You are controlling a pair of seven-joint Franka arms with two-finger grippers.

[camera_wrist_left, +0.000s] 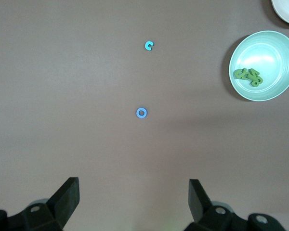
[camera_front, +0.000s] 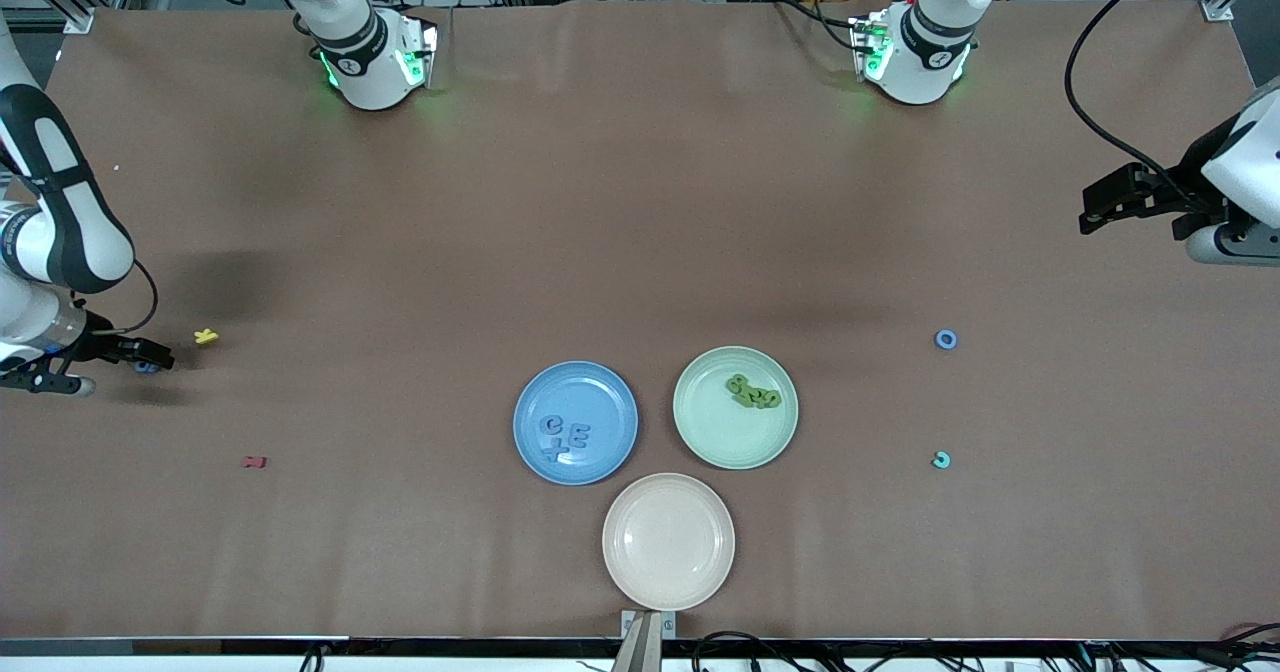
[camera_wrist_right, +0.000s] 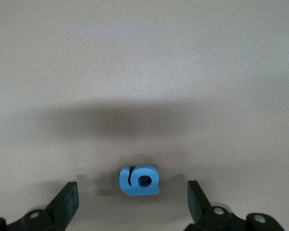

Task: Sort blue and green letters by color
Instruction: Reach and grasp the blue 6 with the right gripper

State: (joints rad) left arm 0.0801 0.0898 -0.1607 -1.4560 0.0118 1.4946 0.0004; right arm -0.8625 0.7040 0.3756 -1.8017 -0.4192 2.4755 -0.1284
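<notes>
Right end effector (camera_front: pixel 150 362) low at the right arm's end of the tabletop (camera_front: pixel 640 202), fingers spread wide, nothing pinched. Blue digit (camera_wrist_right: pixel 139 180) flat on the tabletop midway between those fingers, touching neither. Yellow K (camera_front: pixel 206 336) just beside that end effector, toward the plates; small dark red letter (camera_front: pixel 255 462) near it too, closer to the front camera.

Left end effector (camera_front: pixel 1110 197) up over the left arm's end of the tabletop, fingers likewise spread and empty. Blue ring (camera_front: pixel 945 339) on the tabletop out ahead of it, well apart; teal C (camera_front: pixel 941 460) further out still, closer to the front camera.

Blue plate (camera_front: pixel 530 422) mid-tabletop between the two end effectors, carrying blue letters (camera_front: pixel 565 437). Green plate (camera_front: pixel 700 432) beside it, on the left end effector's side, carrying a small heap of green letters (camera_front: pixel 753 392). Cream plate (camera_front: pixel 668 542) closest to the front camera, just beside both.
</notes>
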